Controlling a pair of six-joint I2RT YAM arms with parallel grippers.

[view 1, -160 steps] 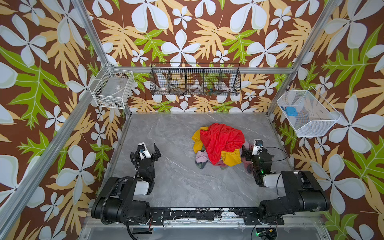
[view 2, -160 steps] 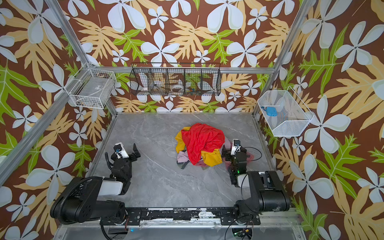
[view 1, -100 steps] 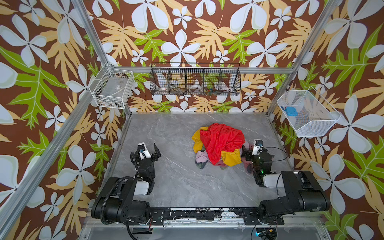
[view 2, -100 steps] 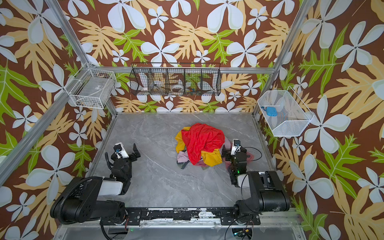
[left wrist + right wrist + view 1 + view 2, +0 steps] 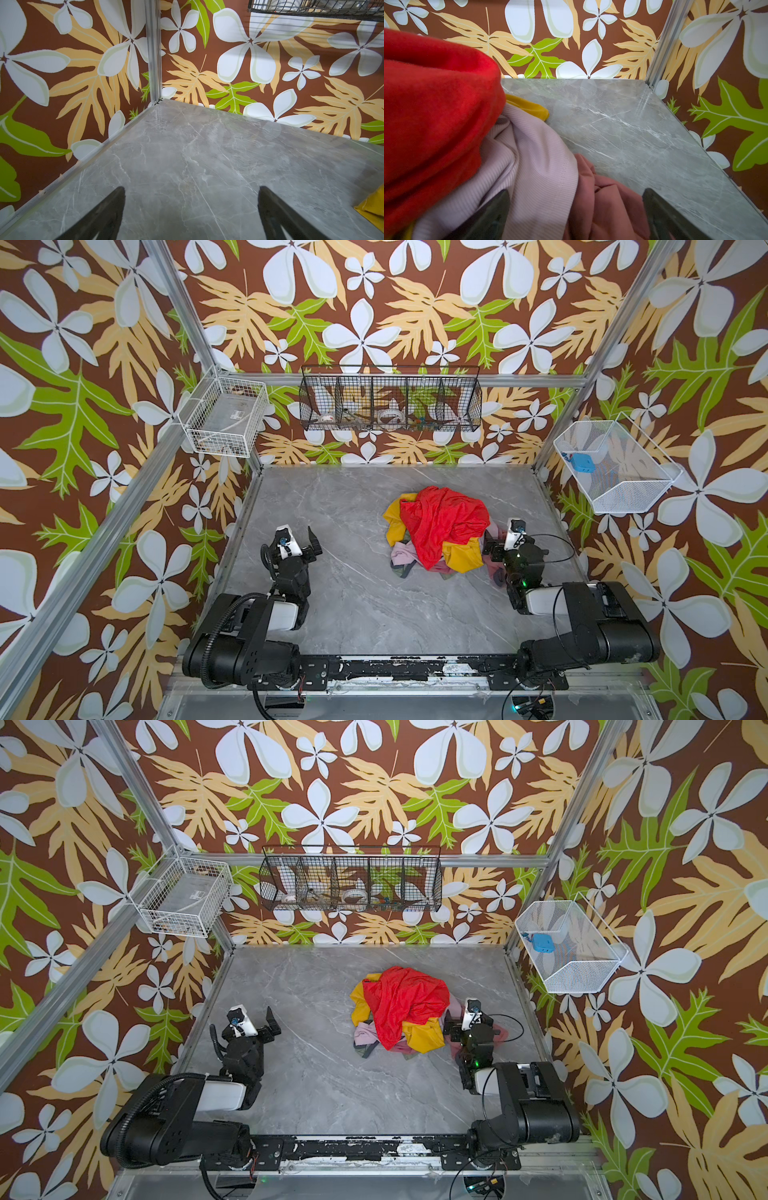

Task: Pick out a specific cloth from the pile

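Observation:
The pile (image 5: pixel 436 526) (image 5: pixel 399 1002) lies right of the table's middle, with a bright red cloth (image 5: pixel 436 108) draped over mustard yellow and pale lilac garments. A fold of the dusty rose-pink cloth (image 5: pixel 608 205) pokes out at the pile's right edge, beside a ribbed lilac garment (image 5: pixel 542 166). My right gripper (image 5: pixel 576 201) (image 5: pixel 510 545) is open low at that edge, with the lilac and rose folds lying between its spread fingers. My left gripper (image 5: pixel 192 199) (image 5: pixel 289 542) is open over bare marble at the left, far from the pile.
A black wire basket (image 5: pixel 390 400) hangs on the back wall, with a white one (image 5: pixel 224 418) on the left wall and another (image 5: pixel 615 466) on the right wall. Patterned walls and aluminium posts enclose the grey marble table (image 5: pixel 353 605). A yellow cloth corner (image 5: pixel 372 209) shows in the left wrist view.

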